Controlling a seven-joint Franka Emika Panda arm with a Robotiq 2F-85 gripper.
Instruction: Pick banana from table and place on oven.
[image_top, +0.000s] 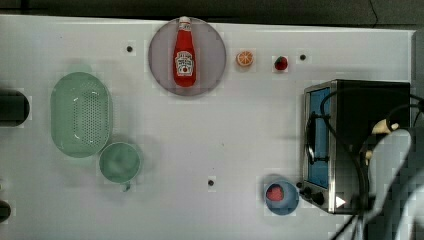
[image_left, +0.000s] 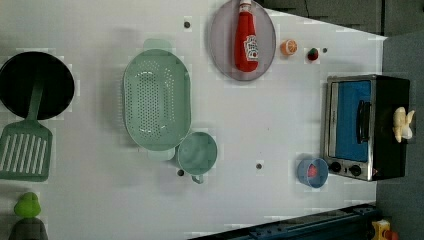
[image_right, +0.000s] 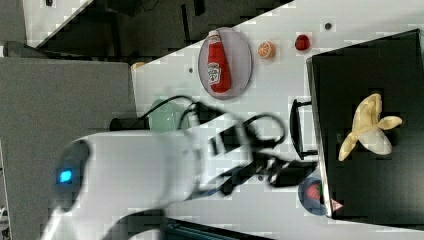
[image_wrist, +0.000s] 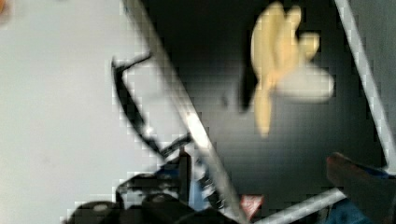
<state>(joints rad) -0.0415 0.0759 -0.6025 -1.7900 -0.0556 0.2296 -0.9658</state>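
The pale yellow banana (image_top: 385, 126) (image_left: 402, 124) (image_right: 367, 127) (image_wrist: 275, 60) lies free on the oven's (image_top: 360, 100) (image_left: 387, 150) (image_right: 370, 60) (image_wrist: 210, 70) black top, partly peeled, with nothing touching it. The oven stands at the top view's right end of the white table (image_top: 225, 130). In the right view my gripper (image_right: 300, 172) is a blurred dark shape over the oven's front edge, to the right view's left of the banana. Its fingers stand apart with nothing between them. My white arm (image_top: 395, 165) covers the oven's near corner in the top view.
A blue bowl (image_top: 281, 196) with a strawberry stands by the oven's knobs. A ketchup bottle (image_top: 184, 52) lies on a grey plate (image_top: 210, 45), with an orange slice (image_top: 245, 58) and a strawberry (image_top: 281, 63) beside it. A green colander (image_top: 80, 114) and green cup (image_top: 119, 162) stand at the top view's left.
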